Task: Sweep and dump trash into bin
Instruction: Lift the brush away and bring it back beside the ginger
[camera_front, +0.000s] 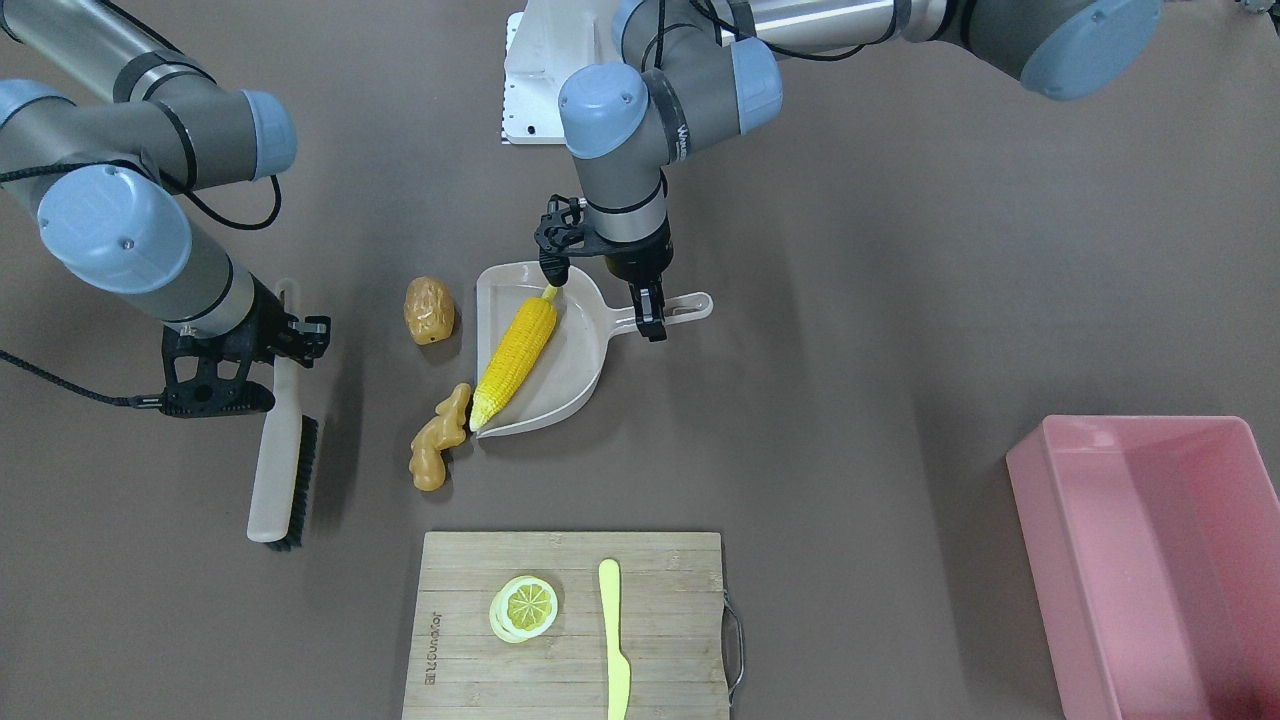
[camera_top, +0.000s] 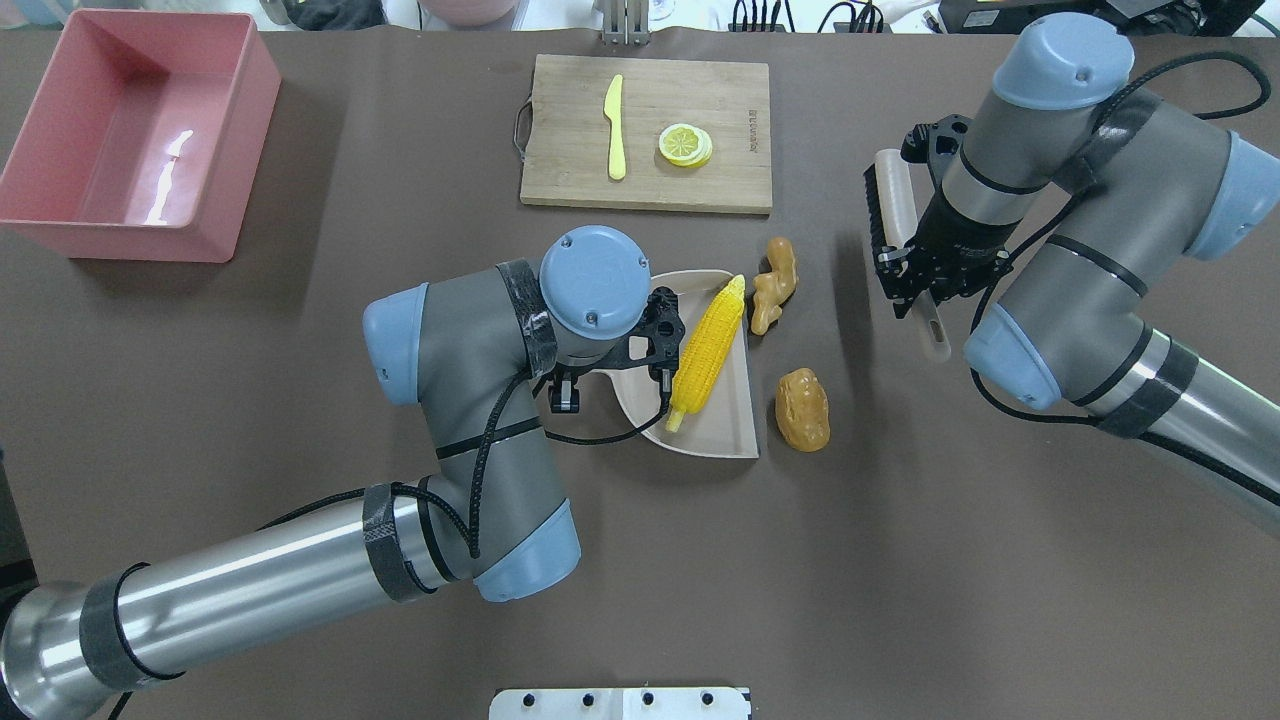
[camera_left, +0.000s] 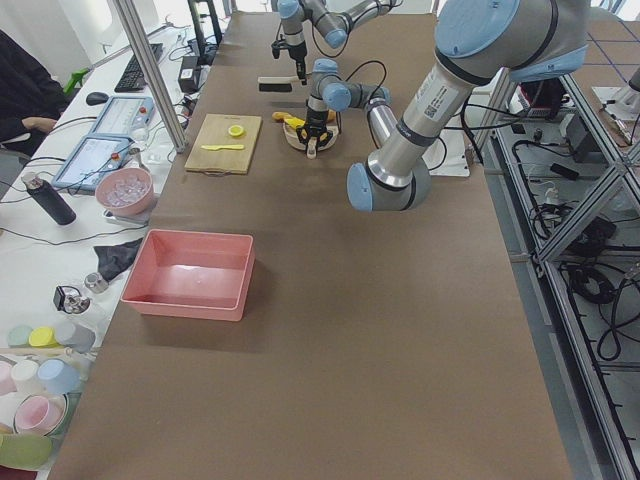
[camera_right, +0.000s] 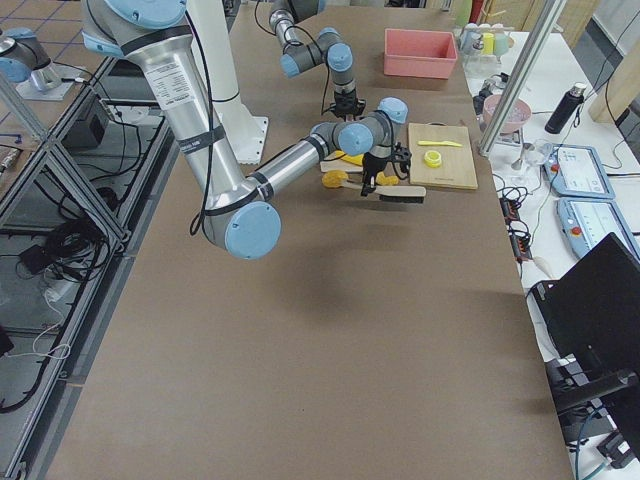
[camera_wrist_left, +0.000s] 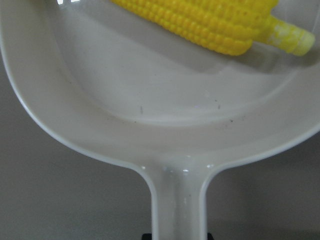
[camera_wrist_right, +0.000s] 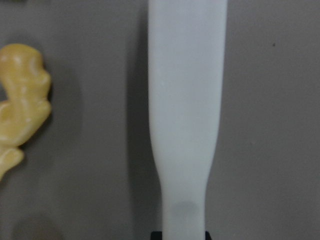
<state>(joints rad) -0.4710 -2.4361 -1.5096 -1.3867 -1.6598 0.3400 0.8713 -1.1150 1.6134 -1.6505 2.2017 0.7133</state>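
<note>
The large pink rectangular plastic tub (camera_top: 140, 243) that serves as the bin stands well away from the left pincer (camera_front: 652, 318), out to that pincer's left and farther from the robot, with bare table between them. It appears empty.

The left pincer is closed around the handle of the grey-beige plastic dustpan (camera_top: 735, 400). The pan reaches out ahead of it, with its straight open mouth facing the right arm. The right pincer (camera_top: 922, 288) is clamped on the pale handle of the long hand brush with black bristles (camera_front: 275, 450). The brush extends away from the robot beyond this pincer, and its long axis runs roughly parallel to the pan's mouth.

The long yellow toy corn cob (camera_top: 708, 345) already lies slantwise inside the pan, just ahead of the left pincer.

The knobby tan-orange toy ginger root (camera_top: 775, 285) lies on the table at the far end of the mouth, close against the corn's tip. It sits between the brush and the pan, level with the brush's length.

The brown lumpy toy potato (camera_top: 802, 408) lies just outside the near part of the mouth, closer to the robot than the brush.

The right pincer is the nearer one to both loose pieces. A sideways stroke toward the left pincer would probably push the ginger into the pan. The potato likely calls for the brush to be drawn back toward the robot first.
</note>
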